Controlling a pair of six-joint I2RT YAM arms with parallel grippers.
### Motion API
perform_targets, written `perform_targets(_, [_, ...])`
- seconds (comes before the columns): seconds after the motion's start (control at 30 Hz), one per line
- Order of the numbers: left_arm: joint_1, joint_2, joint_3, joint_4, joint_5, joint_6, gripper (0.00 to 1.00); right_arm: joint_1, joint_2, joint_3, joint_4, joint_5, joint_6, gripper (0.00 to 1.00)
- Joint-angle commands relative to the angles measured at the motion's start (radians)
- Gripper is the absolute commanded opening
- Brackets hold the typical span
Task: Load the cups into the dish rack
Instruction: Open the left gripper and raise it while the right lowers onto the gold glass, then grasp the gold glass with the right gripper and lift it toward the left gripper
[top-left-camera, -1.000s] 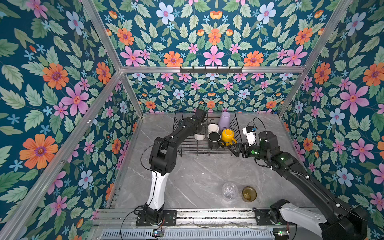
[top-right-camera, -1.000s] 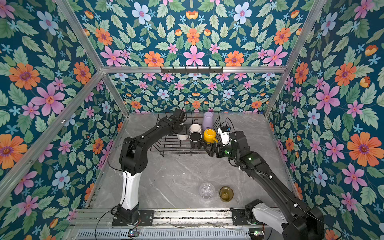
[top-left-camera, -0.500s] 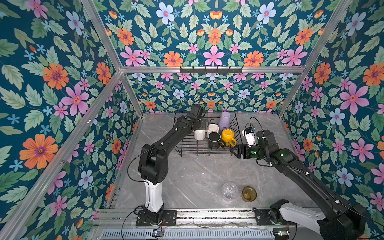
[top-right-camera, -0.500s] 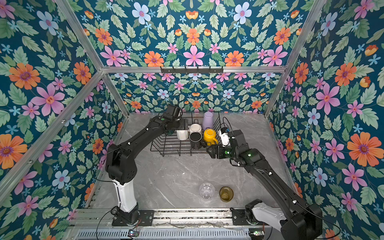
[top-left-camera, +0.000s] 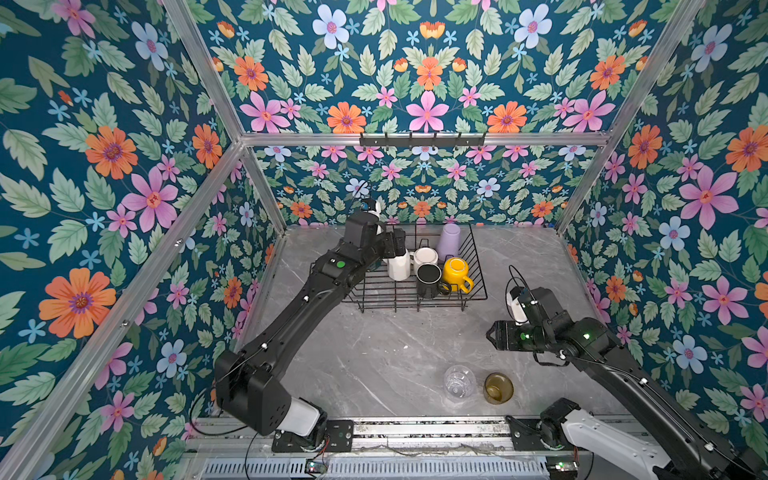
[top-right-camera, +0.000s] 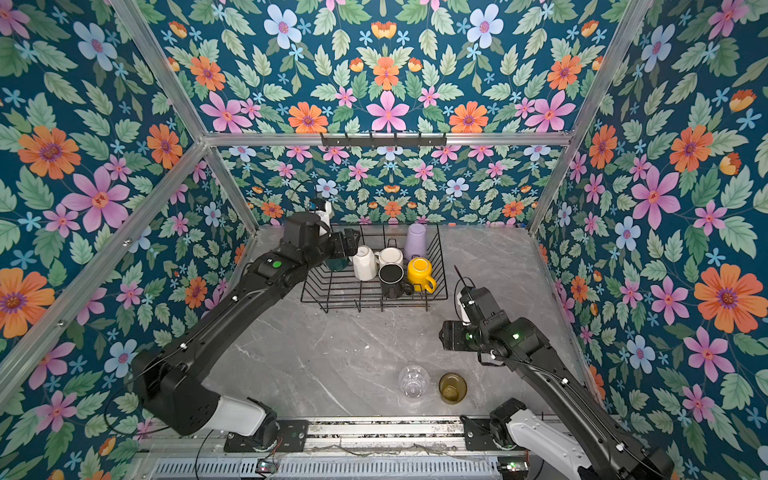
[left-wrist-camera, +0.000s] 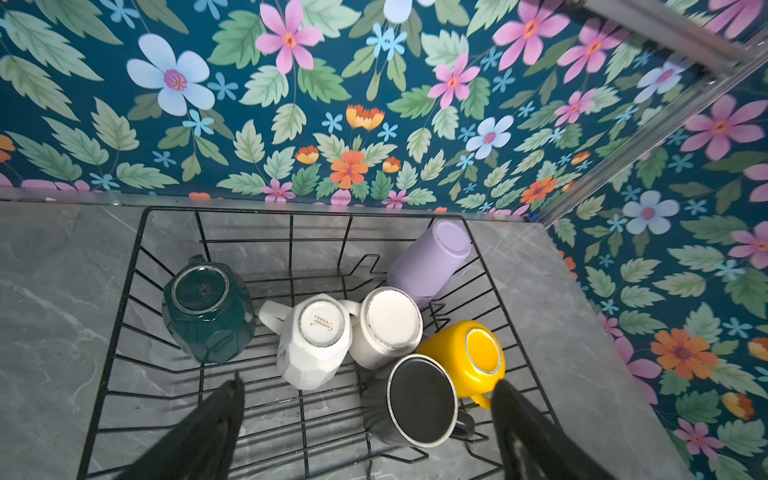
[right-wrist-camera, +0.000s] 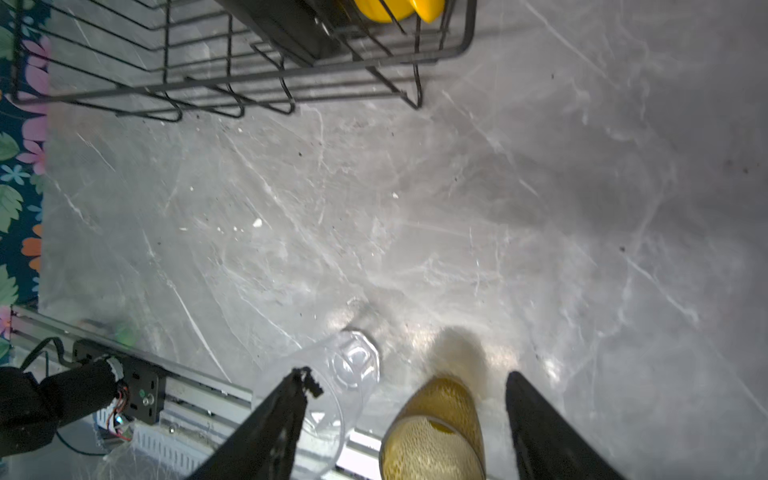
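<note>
The left tool (left-wrist-camera: 368, 384) hung over the dish rack (left-wrist-camera: 291, 212), jaws spread wide and empty. Below and ahead of it, six cups sat inside the rack: dark green mug (left-wrist-camera: 208, 311), white mug (left-wrist-camera: 316, 340), cream mug (left-wrist-camera: 388, 324), black mug (left-wrist-camera: 419, 399), yellow mug (left-wrist-camera: 469, 357) and lilac tumbler (left-wrist-camera: 432, 257). The right tool (right-wrist-camera: 409, 376), jaws apart and holding nothing, was above the tabletop (right-wrist-camera: 415, 208). The amber glass (right-wrist-camera: 436, 428) and clear glass (right-wrist-camera: 353, 365) stood beneath it, outside the rack.

amber glass (right-wrist-camera: 434, 428) beside clear glass (right-wrist-camera: 332, 374) on marble (right-wrist-camera: 415, 187), spread end effector (right-wrist-camera: 407, 374) above
</note>
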Motion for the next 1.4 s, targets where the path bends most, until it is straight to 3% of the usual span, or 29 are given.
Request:
perform_targets(0.0, [0.003, -0.075, -0.057, 0.070, -0.027, -0.006, 0.95, 0.033, -0.020, -0.012, -0.133, 0.078, 0.101, 0.74])
perform_targets(0.5, [0.005, -0.320, -0.196, 0.023, -0.119, 0.006, 0.98, 0.118, -0.082, -0.146, -0.206, 0.054, 0.274, 0.48])
perform_targets(1.07, [0.006, -0.396, -0.215, 0.012, -0.145, 0.022, 1.00, 0.295, -0.034, -0.237, -0.192, 0.126, 0.452, 0.36])
perform_targets(1.37, [0.006, -0.420, -0.231, 0.002, -0.157, 0.029, 1.00, 0.303, 0.026, -0.266, -0.106, 0.184, 0.460, 0.23])
